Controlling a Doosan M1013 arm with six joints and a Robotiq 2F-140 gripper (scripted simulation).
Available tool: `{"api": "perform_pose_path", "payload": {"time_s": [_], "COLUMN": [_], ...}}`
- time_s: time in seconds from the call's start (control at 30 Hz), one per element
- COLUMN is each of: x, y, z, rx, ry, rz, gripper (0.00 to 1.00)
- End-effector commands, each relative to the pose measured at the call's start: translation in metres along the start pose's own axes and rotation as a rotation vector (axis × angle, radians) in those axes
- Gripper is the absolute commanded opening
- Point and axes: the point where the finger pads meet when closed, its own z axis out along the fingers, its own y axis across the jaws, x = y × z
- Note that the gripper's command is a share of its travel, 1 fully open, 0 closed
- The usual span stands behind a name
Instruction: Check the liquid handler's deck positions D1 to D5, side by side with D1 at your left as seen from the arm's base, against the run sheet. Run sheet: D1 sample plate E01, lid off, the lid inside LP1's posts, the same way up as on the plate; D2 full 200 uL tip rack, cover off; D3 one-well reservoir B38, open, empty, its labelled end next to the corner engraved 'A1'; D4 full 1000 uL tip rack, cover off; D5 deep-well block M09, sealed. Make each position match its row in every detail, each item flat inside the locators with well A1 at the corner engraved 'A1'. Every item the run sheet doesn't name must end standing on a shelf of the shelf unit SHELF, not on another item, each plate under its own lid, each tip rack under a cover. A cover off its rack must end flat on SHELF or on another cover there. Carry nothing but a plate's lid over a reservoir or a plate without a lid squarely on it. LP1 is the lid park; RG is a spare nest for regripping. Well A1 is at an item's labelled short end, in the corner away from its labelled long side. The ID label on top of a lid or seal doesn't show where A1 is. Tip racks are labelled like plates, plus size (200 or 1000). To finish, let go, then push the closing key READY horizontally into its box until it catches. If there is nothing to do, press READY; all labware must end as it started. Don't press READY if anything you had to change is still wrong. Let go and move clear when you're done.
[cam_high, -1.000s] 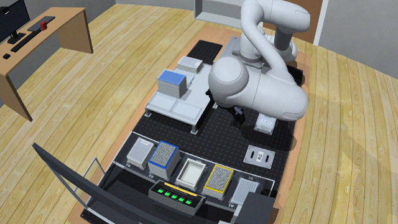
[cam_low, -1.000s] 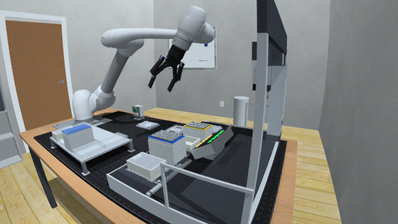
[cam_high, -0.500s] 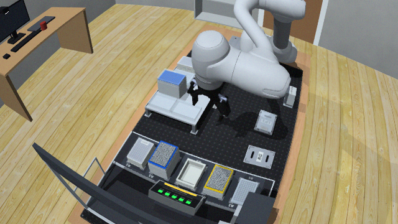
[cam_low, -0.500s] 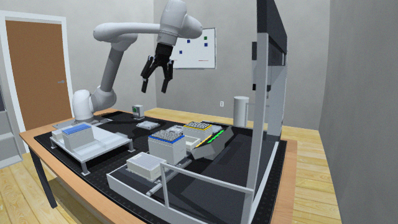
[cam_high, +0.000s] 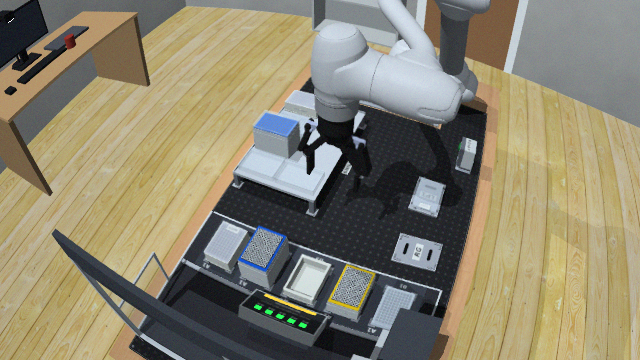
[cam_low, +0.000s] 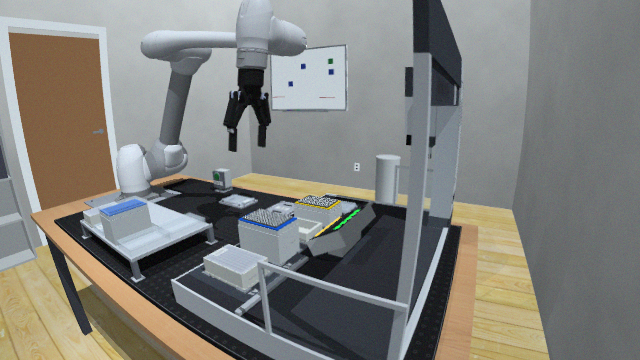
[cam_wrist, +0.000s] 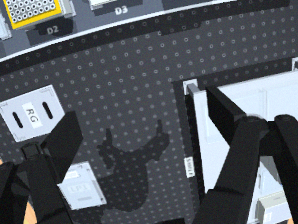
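Observation:
My gripper (cam_high: 336, 167) is open and empty. It hangs high in the air, fingers down, over the right edge of the shelf unit SHELF (cam_high: 282, 167); it also shows in the exterior view (cam_low: 246, 142) and the wrist view (cam_wrist: 143, 156). The deck row holds, from the arm's left, a sample plate without lid (cam_high: 395, 305), a yellow-rimmed open tip rack (cam_high: 351, 290), an open white reservoir (cam_high: 306, 279), a blue-rimmed open tip rack (cam_high: 263, 255) and a sealed deep-well block (cam_high: 226, 245). A lid (cam_high: 427, 196) lies on the lid park.
SHELF carries a blue-topped covered rack (cam_high: 276, 134) and a white item (cam_high: 300, 102) behind it. The RG nest (cam_high: 417, 251) is bare. The READY box (cam_high: 467, 152) stands at the mat's right edge. A gantry frame (cam_low: 425, 150) and a green-lit panel (cam_high: 282, 315) stand at the deck.

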Motion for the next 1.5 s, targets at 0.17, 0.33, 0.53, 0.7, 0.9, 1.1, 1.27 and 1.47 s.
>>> {"api": "perform_pose_path", "payload": {"time_s": [0.17,0.33,0.53,0.7,0.9,1.1,1.27,1.47], "x": [0.003,0.018,0.036,0.045,0.063,0.081,0.09,0.108], "y": [0.004,0.024,0.048,0.06,0.084,0.108,0.12,0.144], "z": [-0.001,-0.001,-0.002,-0.002,-0.003,-0.003,-0.003,-0.004], "rx": [0.038,0.038,0.038,0.038,0.038,0.038,0.038,0.038], "ry": [0.081,0.081,0.081,0.081,0.081,0.081,0.081,0.081], "rz": [-0.052,-0.052,-0.052,-0.052,-0.052,-0.052,-0.052,-0.052], "gripper": [0.79,0.79,0.79,0.79,0.79,0.79,0.79,0.79]}}
